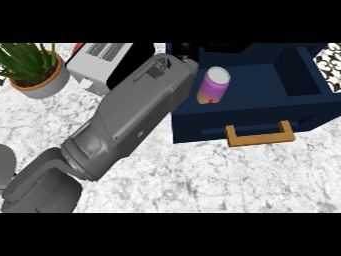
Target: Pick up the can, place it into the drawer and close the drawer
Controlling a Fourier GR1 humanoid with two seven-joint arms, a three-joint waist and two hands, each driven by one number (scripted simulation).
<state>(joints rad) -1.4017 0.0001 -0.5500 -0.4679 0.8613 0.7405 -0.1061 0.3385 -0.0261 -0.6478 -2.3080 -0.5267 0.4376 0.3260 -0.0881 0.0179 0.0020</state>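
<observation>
Left forearm [129, 117] stretches diagonally up-right from lower-left; hand [185, 51] barely visible, fingers indiscernible.

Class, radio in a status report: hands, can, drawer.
Left hand at drawer's back corner, fingers unclear. Right hand out of view. Can tilted on end inside open drawer. Handle unobstructed.

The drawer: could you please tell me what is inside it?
A purple can is tilted on end inside the open drawer. The grey forearm covers the drawer's left edge, so anything there cannot be seen.
</observation>
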